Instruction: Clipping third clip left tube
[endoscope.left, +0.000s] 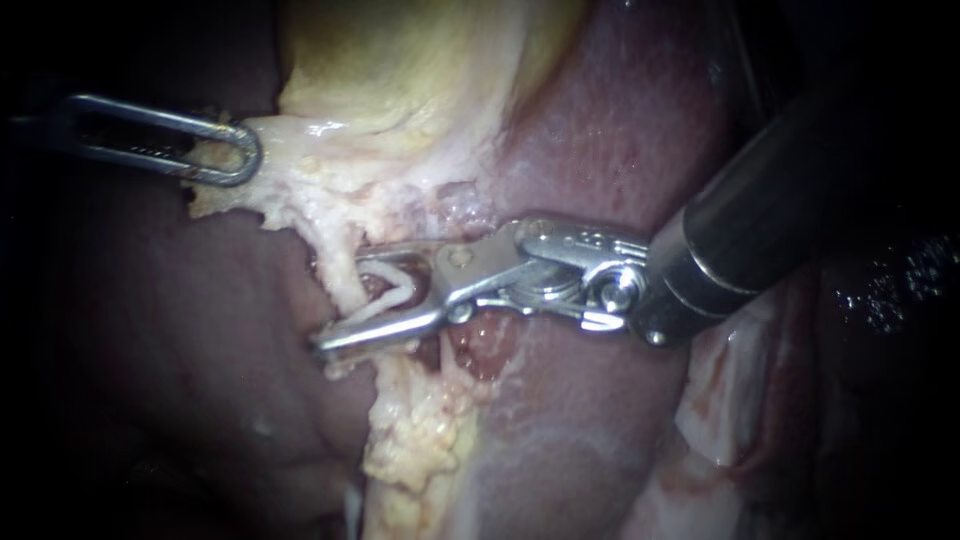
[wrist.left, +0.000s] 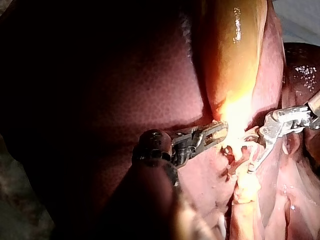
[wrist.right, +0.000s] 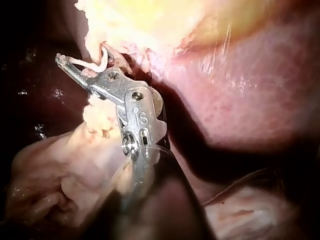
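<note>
The left instrument (endoscope.left: 236, 152) came in from the left, its jaws pressed together on the pale tissue (endoscope.left: 290, 170) at the lower edge of the yellow gallbladder (endoscope.left: 400, 60). From that tissue a thin pale tube (endoscope.left: 335, 262) ran down toward a lump of yellow fat (endoscope.left: 420, 430), with the liver (endoscope.left: 620, 130) on either side. The right instrument (endoscope.left: 345, 298) reached in from the right, its jaws standing well apart and carrying a white clip (endoscope.left: 395, 292), itself splayed in a V. The tube crossed the mouth of those jaws at the clip's open end; whether the clip touched it could not be told.
</note>
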